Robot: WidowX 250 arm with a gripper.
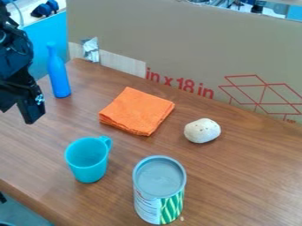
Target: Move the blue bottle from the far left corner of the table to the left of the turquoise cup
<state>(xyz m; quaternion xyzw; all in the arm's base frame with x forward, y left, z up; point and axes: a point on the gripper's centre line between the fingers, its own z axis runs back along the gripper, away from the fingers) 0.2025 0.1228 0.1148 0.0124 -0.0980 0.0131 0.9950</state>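
Observation:
My black gripper (17, 111) hangs at the left edge of the camera view, above the wooden table, its fingers apart with nothing seen between them. Nearest to it, a blue bottle (58, 75) stands upright just to the right and behind. A folded orange cloth (137, 111) lies flat near the middle. Below and left of the cloth is an upright turquoise mug (87, 161), its handle toward the back right. A can with a grey lid (159, 190) stands at the front. Right of the cloth rests a whitish, rounded lump (202, 130).
The wooden table (247, 176) runs back to a tall cardboard panel (194, 39) with red print. Silvery tape (91, 49) is stuck to the panel near the bottle. A blue surface (50, 33) rises at the back left. The table's front edge slants across the lower left.

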